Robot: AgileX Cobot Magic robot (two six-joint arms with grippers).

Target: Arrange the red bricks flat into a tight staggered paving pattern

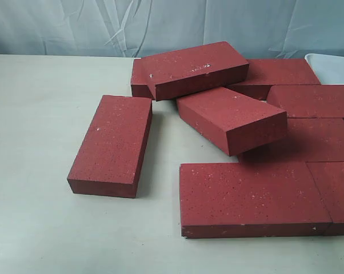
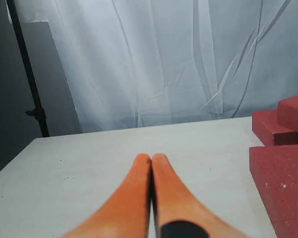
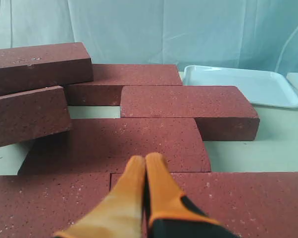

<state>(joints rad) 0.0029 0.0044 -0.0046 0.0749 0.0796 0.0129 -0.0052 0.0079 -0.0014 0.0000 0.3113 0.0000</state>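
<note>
Several dark-red speckled bricks lie on the pale table. One brick (image 1: 112, 144) lies flat and alone at the left. A front brick (image 1: 252, 197) lies flat beside another (image 1: 338, 194). A tilted brick (image 1: 232, 119) leans on its neighbours, and one brick (image 1: 195, 68) rests on top of others at the back. Neither gripper shows in the exterior view. My left gripper (image 2: 151, 157) is shut and empty over bare table, with bricks (image 2: 282, 183) to one side. My right gripper (image 3: 145, 158) is shut and empty above flat bricks (image 3: 124, 144).
A white tray (image 3: 243, 84) stands behind the bricks at the back right, its corner (image 1: 332, 65) visible in the exterior view. A pale blue cloth hangs behind the table. A dark stand pole (image 2: 27, 74) rises off the table's far corner.
</note>
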